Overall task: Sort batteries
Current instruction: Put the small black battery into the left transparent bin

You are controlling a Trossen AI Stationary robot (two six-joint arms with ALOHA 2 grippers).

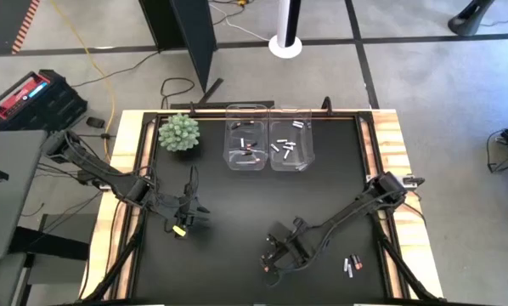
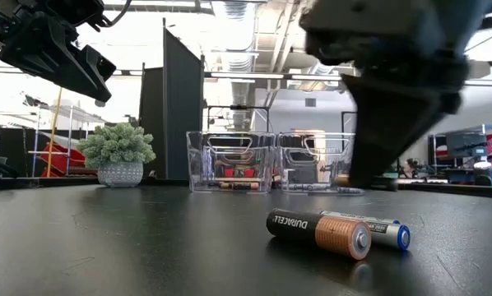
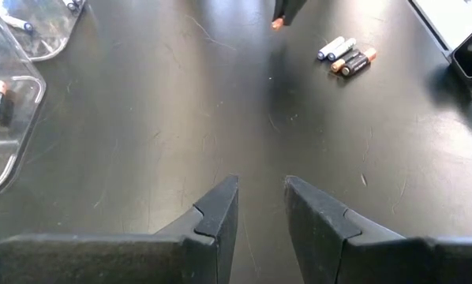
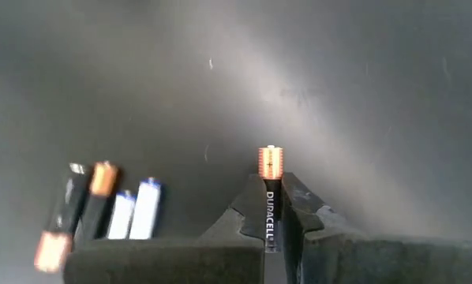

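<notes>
Near the front of the black counter (image 1: 237,195), the right arm's tool (image 4: 274,207) is clamped on a black copper-tipped Duracell battery (image 4: 269,189), apparently lifted for sorting. Four loose batteries, two dark and two white (image 1: 352,265), lie just to its right. The left arm's tool (image 3: 261,207) waits at mid-left, fingers slightly apart. At the far edge, two clear plastic bins (image 1: 267,136) hold sorted cells beside a green potted plant (image 1: 178,133).
</notes>
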